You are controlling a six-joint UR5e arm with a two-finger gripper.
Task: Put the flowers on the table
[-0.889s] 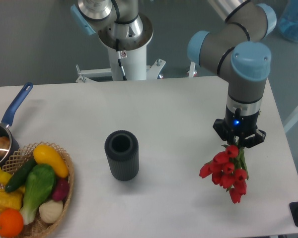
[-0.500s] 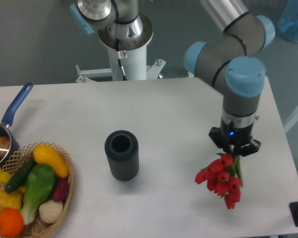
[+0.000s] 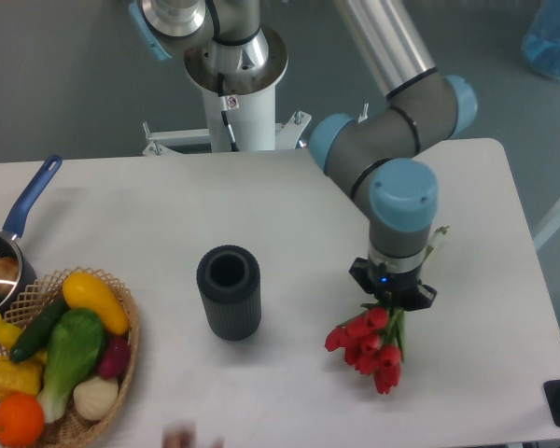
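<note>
The flowers are a small bunch of red tulips with green stems, hanging heads-down just over the white table at its front right. My gripper is shut on the stems right above the blooms, pointing straight down. The fingertips are mostly hidden by the wrist and the stems. I cannot tell whether the tulip heads touch the tabletop. A green stem end sticks out behind the wrist.
A dark ribbed cylinder stands upright left of the flowers. A wicker basket of toy vegetables sits at the front left corner. A pan with a blue handle lies at the left edge. The arm base stands behind.
The arm has carried the flowers left and a little toward the front edge, closer to the dark cylinder. The gripper stays shut on them.
</note>
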